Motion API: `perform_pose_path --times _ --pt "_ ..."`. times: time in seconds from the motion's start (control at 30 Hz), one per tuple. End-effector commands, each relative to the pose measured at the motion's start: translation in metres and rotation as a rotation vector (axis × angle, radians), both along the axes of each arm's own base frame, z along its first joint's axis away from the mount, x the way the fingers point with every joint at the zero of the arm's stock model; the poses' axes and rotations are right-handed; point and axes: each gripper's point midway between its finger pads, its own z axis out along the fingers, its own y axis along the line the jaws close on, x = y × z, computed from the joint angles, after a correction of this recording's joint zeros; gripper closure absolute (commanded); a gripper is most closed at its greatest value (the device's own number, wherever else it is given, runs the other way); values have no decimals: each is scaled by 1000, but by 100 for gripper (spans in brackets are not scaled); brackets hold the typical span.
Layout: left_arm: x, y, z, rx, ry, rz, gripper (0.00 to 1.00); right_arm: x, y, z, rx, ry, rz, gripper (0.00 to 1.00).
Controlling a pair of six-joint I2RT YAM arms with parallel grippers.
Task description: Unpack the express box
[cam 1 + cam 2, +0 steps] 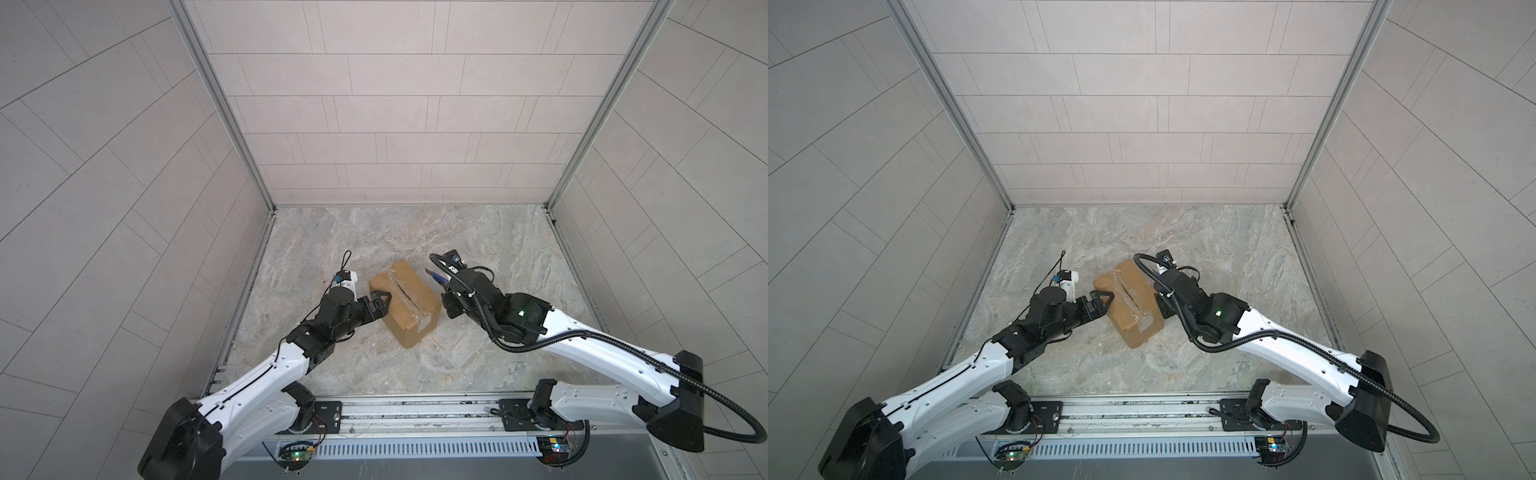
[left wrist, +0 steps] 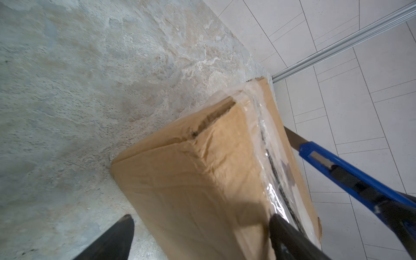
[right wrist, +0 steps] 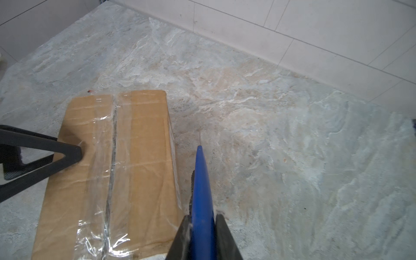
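Box, top views: the express box (image 1: 405, 305) is seen near the middle of the marbled tabletop (image 1: 332, 232), set at a slant between the two arms, with its flaps lying down.
Left claw, top views: the left gripper (image 1: 380, 306) is held at the box's left end with its jaws spread wide; nothing is clamped.
Right claw, top views: the right gripper (image 1: 444, 291) is placed just beside the box's right edge, and a blue utility knife (image 1: 434, 276) is pinched in it.
Box, left wrist: a crumpled side and the top are shown. Clear tape (image 2: 265, 157) is laid along the seam, and a dark slit runs through it.
Claw, left wrist: one finger (image 2: 121, 234) is seen over bare table and the other over the box's top, so the top edge lies between them, ungripped.
Knife, left wrist: the blade (image 2: 292, 137) is extended and shows past the box's far side.
Knife, right wrist: the handle (image 3: 201, 191) is closed on by narrowed jaws. The tip is pointed over the table just beside the box (image 3: 139, 157) and apart from it.
Left finger, right wrist: a triangular fingertip (image 3: 74, 154) is set on or just above the top face, beside the tape; contact cannot be judged.
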Motion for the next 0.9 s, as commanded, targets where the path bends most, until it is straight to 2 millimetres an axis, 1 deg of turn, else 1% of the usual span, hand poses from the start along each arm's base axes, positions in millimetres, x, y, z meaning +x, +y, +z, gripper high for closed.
perform_pose_path --times 0.0,0.1,0.2,0.33,0.4,0.67,0.87 --pt "3 5 22 50 -32 10 3 -3 -19 45 -25 -81 -20 100" --pt "8 10 34 65 -51 41 2 -12 -8 70 -17 -95 67 100" --pt "14 12 40 81 -65 62 2 -21 4 80 -37 -90 135 100" --pt "27 9 39 109 -56 66 3 -30 23 76 -53 -43 234 100" --pt "30 7 32 124 -27 56 4 -32 31 73 -57 -23 265 100" --pt "29 12 5 155 28 69 7 -41 55 67 -51 4 347 100" --pt "27 13 -8 174 57 64 7 -42 70 61 -56 4 376 100"
